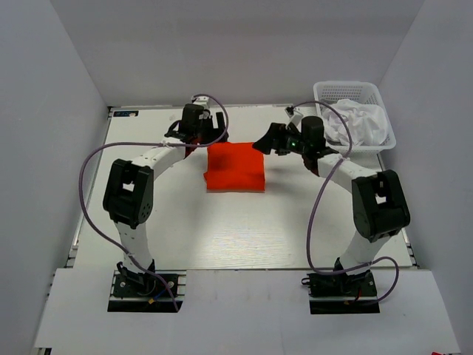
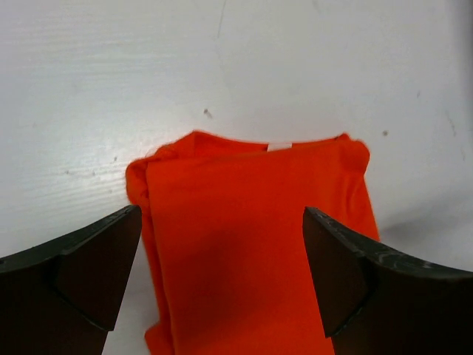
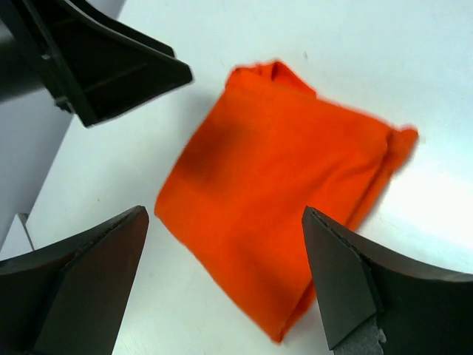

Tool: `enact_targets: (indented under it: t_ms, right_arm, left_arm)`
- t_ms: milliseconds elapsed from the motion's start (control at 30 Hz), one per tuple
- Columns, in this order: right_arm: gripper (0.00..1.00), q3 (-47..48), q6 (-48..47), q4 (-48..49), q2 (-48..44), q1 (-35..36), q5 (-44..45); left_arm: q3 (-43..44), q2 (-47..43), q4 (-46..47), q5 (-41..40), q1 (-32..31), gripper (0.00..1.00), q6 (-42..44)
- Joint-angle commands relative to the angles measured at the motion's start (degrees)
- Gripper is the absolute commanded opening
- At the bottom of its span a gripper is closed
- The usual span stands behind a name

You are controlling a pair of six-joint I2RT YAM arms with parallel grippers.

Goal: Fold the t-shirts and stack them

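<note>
The orange-red t-shirt (image 1: 235, 168) lies folded into a small rectangle on the white table (image 1: 222, 229). My left gripper (image 1: 205, 137) hovers at the shirt's far-left corner, open and holding nothing. In the left wrist view its dark fingers (image 2: 96, 274) straddle the folded cloth (image 2: 251, 244) from above. My right gripper (image 1: 264, 142) hangs open over the far-right corner; the right wrist view shows the shirt (image 3: 281, 192) below and between its fingers (image 3: 347, 281). The white t-shirt (image 1: 362, 122) lies crumpled in the basket.
A white lattice basket (image 1: 353, 87) stands at the far right corner of the table. Grey walls close in the back and both sides. The left gripper (image 3: 111, 66) shows at the upper left of the right wrist view.
</note>
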Motion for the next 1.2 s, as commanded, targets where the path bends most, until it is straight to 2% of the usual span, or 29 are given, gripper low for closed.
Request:
enact_targets:
  t_ms: [0,100,167,367,467,500,700,733,767,967,1033,1167]
  right_arm:
    - [0.9,-6.6,-2.0,2.5,-2.5,-0.2,3.7]
    - [0.9,-8.8,-2.5,0.6,-4.2,0.0,5.1]
    - [0.9,-9.3,-2.3,0.8,-5.4,0.1,4.3]
    - [0.9,-10.9,-1.3,1.1,-4.9,-0.1,2.9]
    - [0.9,-11.7,-0.4,1.8,-5.2,-0.4,2.6]
    - [0.9,-12.1,-0.1,1.6,-5.3,-0.3,2.8]
    - [0.9,-13.1,-0.4,1.6,-8.5,-0.5,3.5]
    - [0.9,-13.0,-0.8,1.3,-9.2,-0.6,3.6]
    - [0.9,-13.1,-0.9,1.2,-9.7,-0.4,3.6]
    - [0.9,-13.9,-3.3,-0.5,-13.6,-0.3,6.1]
    - [0.9,-14.2,-4.3,-0.9,-15.0,-0.4,7.2]
    - [0.9,-14.0,-6.5,-2.0,-16.7,-0.5,9.9]
  left_arm:
    - [-4.7,-3.0,-5.0,0.9,-0.3,1.0,4.1]
    - [-7.7,-3.0,-6.8,0.1,-0.3,1.0,3.0]
    - [-11.0,-4.1,-4.7,0.1,-0.3,1.0,3.0]
    - [-12.4,-1.6,-4.9,1.4,-0.8,0.83,3.6]
    - [-13.1,-0.3,-4.0,2.4,-1.4,0.7,4.7]
    - [-13.1,0.3,-4.9,2.4,-2.0,0.59,4.7]
    - [-9.7,5.3,-7.7,3.4,-3.5,0.17,5.6]
    - [-8.8,6.0,-8.3,1.8,-3.5,0.04,5.6]
    - [-8.3,6.0,-8.9,0.8,-3.5,0.0,4.7]
    - [-1.4,4.8,-15.4,-12.0,-1.4,0.0,5.2]
    - [0.3,4.3,-16.0,-19.3,0.0,0.0,7.6]
    - [6.1,4.6,-19.0,-26.0,3.4,0.0,12.1]
